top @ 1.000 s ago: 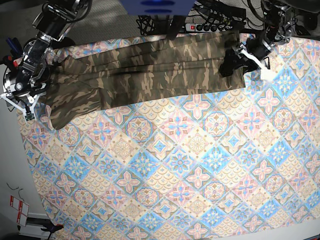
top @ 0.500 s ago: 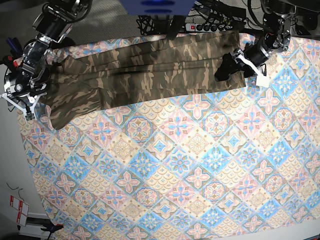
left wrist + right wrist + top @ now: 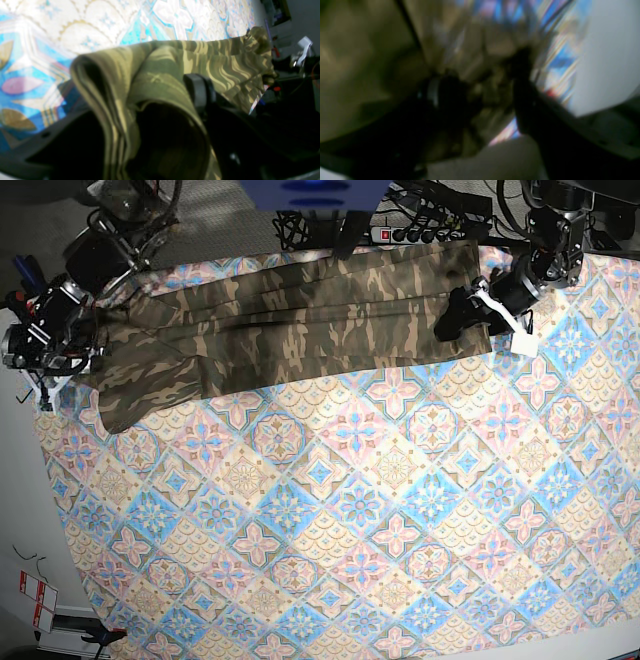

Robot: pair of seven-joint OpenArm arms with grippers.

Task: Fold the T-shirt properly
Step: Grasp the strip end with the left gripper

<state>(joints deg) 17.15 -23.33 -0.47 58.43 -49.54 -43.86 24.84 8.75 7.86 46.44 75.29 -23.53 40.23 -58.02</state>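
The camouflage T-shirt (image 3: 300, 310) lies as a long folded band across the far side of the table. At its right end my left gripper (image 3: 458, 313) is part open around a thick fold of the shirt. In the left wrist view that fold (image 3: 160, 75) bulges between the black fingers (image 3: 197, 92) of the left gripper (image 3: 140, 105), raised a little off the cloth. My right gripper (image 3: 70, 345) is at the shirt's left sleeve end. The right wrist view is blurred, but bunched camouflage fabric (image 3: 492, 92) shows between the dark fingers of the right gripper (image 3: 482, 90).
A pastel blue-pink tile-patterned cloth (image 3: 380, 510) covers the whole table under the shirt. A power strip (image 3: 410, 233) and cables lie behind the far edge. The table's left edge runs just beside the right arm. A red-white object (image 3: 35, 600) sits on the floor at lower left.
The left gripper has narrowed but is still part open at the shirt's right end. The right arm has moved down a little, and the shirt's left end has shifted with it.
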